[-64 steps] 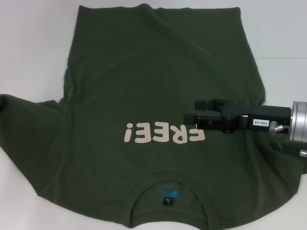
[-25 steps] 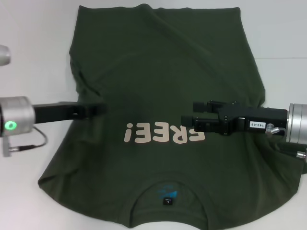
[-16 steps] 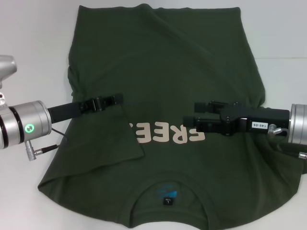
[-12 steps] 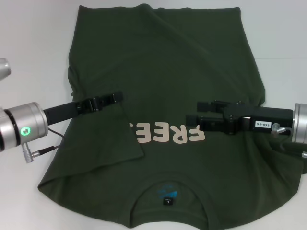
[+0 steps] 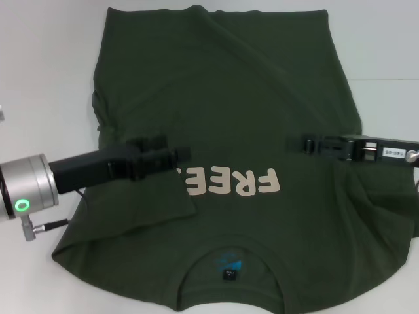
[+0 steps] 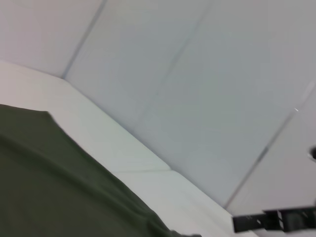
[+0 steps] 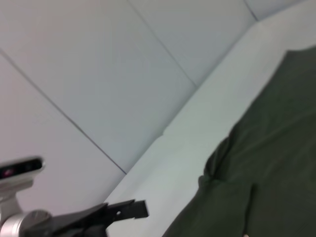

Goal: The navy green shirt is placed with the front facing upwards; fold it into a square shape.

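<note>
I am viewing the navy green shirt (image 5: 222, 98), showing as plain dark olive green, bearing cream "FREE!" lettering (image 5: 232, 183) and a black neck label (image 5: 228, 275) under a blue mark. I am seeing black grippers, silver wrist housings, a green indicator light (image 5: 21, 205), and a white table (image 5: 46, 65).

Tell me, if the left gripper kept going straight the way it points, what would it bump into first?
Probably the right gripper, which points back at the left gripper over the navy green shirt. Heights are unclear, so they might miss.
</note>
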Controlling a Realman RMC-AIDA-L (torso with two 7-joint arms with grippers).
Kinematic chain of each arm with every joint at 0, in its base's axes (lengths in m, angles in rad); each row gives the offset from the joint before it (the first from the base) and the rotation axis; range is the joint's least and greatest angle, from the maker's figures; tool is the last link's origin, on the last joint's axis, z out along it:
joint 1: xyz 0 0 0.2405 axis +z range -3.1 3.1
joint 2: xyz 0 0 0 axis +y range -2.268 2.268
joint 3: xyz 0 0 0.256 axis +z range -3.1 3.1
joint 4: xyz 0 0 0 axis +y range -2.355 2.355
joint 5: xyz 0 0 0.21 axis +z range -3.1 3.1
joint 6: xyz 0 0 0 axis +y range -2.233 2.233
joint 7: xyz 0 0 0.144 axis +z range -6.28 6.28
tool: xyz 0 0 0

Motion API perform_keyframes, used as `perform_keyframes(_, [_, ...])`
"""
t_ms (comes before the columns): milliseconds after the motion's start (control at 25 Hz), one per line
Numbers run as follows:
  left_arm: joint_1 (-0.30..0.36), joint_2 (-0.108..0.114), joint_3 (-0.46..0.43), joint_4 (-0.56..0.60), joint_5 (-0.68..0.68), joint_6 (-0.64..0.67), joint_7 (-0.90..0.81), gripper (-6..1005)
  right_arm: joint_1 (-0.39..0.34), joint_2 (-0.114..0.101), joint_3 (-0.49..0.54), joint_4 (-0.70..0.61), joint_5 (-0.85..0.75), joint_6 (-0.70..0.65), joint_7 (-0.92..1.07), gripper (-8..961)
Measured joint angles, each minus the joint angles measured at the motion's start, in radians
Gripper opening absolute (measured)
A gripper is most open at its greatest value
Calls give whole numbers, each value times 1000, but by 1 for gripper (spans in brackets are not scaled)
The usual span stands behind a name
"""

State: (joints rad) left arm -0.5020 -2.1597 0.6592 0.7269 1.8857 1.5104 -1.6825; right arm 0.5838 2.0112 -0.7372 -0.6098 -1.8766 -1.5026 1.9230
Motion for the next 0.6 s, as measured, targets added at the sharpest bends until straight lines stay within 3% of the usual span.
perform_keyframes(40, [1, 0, 10, 1, 3, 12, 27, 781, -3, -12, -2, -1, -3, 0, 56, 852])
perform_keyframes(280, [7, -1, 65, 0, 20, 76, 224, 834, -22, -36, -6, -41, -14, -11, 187, 854])
perform_keyframes(600, [-22, -3, 114, 0, 92, 66, 252, 859, -42, -59, 3, -157, -158, 5, 431, 853])
